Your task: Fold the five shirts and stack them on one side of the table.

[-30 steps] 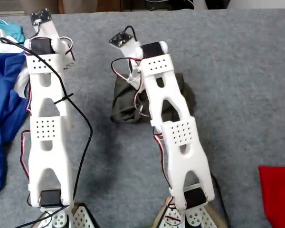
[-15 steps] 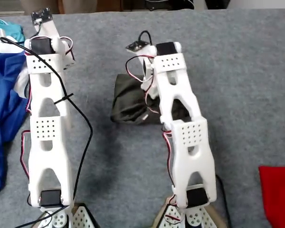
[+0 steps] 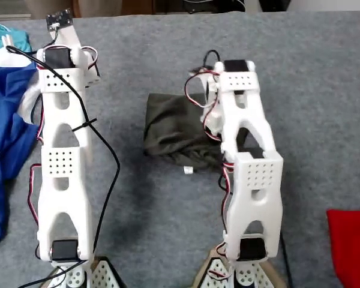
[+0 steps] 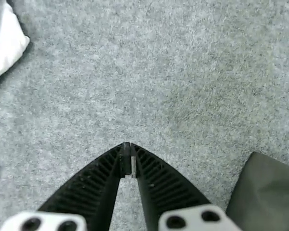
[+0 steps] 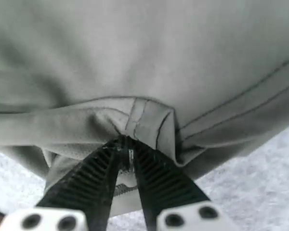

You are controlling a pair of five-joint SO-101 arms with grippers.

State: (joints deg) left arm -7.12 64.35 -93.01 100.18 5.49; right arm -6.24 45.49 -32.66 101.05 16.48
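Right gripper point(image 5: 127, 147) on crosswise olive shirt point(image 5: 144, 62)

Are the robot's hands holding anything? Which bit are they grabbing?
The right hand pinches the dark green shirt by a bunched fold with a seam. The left hand is shut on nothing, above the grey table.

No text, number or sign is legible. A small white tag point(image 3: 188, 170) lies at the near edge of the dark green shirt point(image 3: 168, 123); any print on it is too small to read. A white marking on the blue shirt point(image 3: 6, 120), at the table's left side, forms no readable letters.
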